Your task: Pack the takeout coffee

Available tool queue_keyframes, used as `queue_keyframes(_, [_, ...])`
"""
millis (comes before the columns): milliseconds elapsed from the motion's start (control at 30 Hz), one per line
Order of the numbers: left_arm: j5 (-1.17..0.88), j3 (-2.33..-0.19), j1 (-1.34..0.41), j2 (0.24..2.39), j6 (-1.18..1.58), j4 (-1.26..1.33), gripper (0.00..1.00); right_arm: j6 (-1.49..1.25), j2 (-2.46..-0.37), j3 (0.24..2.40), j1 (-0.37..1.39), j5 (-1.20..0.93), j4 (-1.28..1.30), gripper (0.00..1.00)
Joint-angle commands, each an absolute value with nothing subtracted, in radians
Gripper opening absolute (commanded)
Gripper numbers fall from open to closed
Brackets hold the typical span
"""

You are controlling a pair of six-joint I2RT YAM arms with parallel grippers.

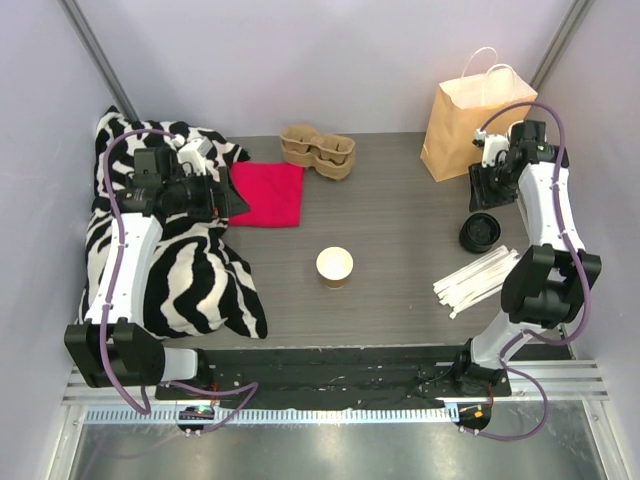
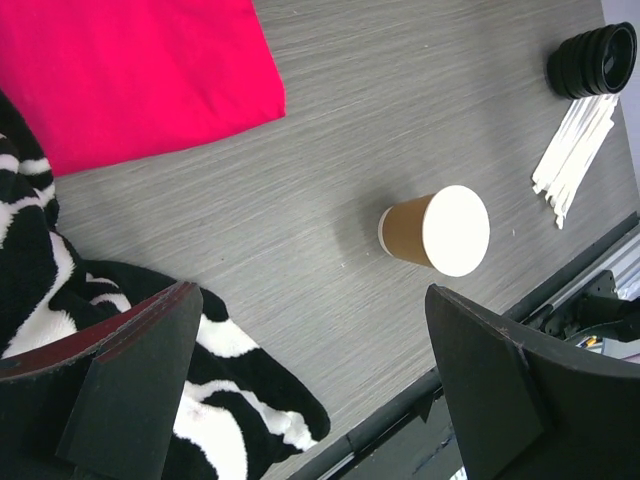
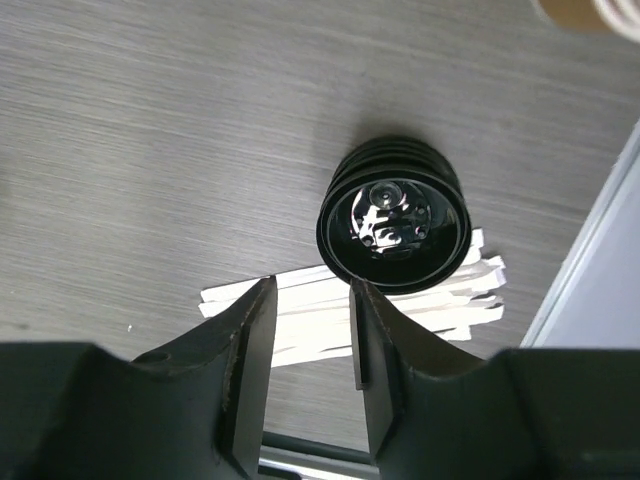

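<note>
The takeout coffee cup [image 1: 335, 267], small and tan-brown, stands upright mid-table with no lid on it; it also shows in the left wrist view [image 2: 437, 233]. A stack of black lids [image 1: 480, 232] sits to its right, below my right gripper, and shows in the right wrist view [image 3: 394, 213]. The paper bag [image 1: 478, 120] stands at the back right. My left gripper [image 1: 228, 203] hovers over the red cloth's edge, wide open and empty [image 2: 315, 310]. My right gripper [image 1: 487, 190] hangs just in front of the bag, its jaws a little apart and empty [image 3: 312, 290].
A folded red cloth [image 1: 268, 193] and a zebra-print blanket [image 1: 190, 270] cover the left side. A moulded pulp cup carrier [image 1: 318, 150] lies at the back middle. A bundle of white wrapped sticks [image 1: 478, 280] lies at the near right.
</note>
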State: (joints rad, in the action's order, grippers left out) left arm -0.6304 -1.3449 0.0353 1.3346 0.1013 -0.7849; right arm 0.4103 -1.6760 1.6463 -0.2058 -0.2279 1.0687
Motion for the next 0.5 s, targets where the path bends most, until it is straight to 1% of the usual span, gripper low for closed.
queue_keyframes(0, [-0.667, -1.335, 0.040, 1.319, 0.117, -0.738, 1.00, 0.333, -1.672, 1.602, -0.207, -0.189, 1.019, 0.41])
queue_keyframes(233, [-0.669, -1.328, 0.040, 1.324, 0.126, -0.723, 1.00, 0.245, -1.654, 1.444, -0.183, -0.092, 0.852, 0.41])
queue_keyframes(467, [-0.675, -1.327, 0.041, 1.324, 0.127, -0.721, 1.00, 0.212, -1.677, 1.404, -0.172, -0.067, 0.798, 0.41])
